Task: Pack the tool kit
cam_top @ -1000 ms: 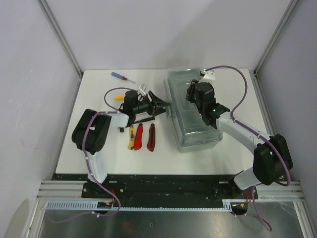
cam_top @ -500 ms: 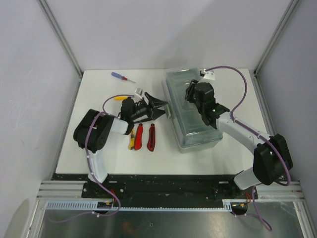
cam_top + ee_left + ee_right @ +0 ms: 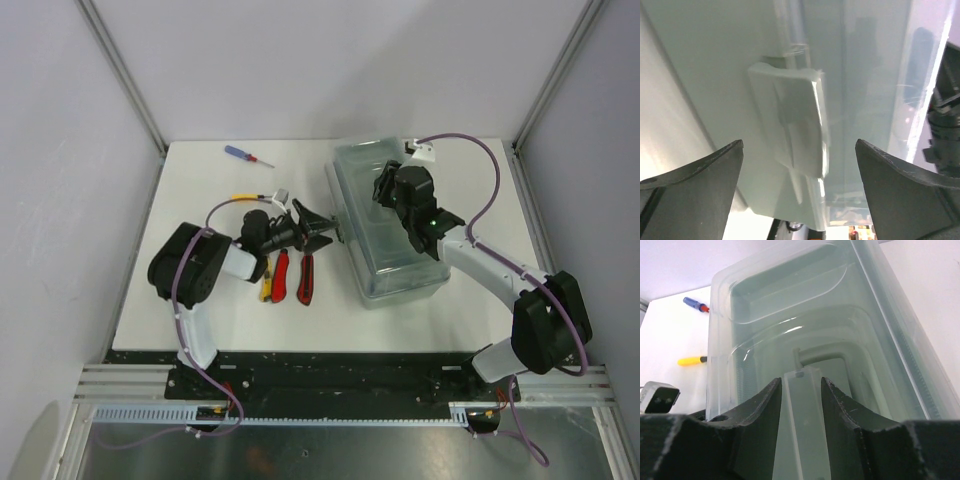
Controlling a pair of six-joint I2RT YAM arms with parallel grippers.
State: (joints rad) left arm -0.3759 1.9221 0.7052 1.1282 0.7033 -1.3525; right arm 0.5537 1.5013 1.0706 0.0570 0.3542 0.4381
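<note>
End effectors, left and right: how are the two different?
The left end effector stands wide open and holds nothing; the right end effector is closed around the handle on the toolbox lid. The left end effector faces the latch on the toolbox's side; the right end effector sits over its top. Both are black, and both are at the toolbox.

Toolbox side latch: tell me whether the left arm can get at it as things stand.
Probably yes. The left tool is open and faces the latch on the side wall of the toolbox, with nothing in between. The latch already sits in the gap.
</note>
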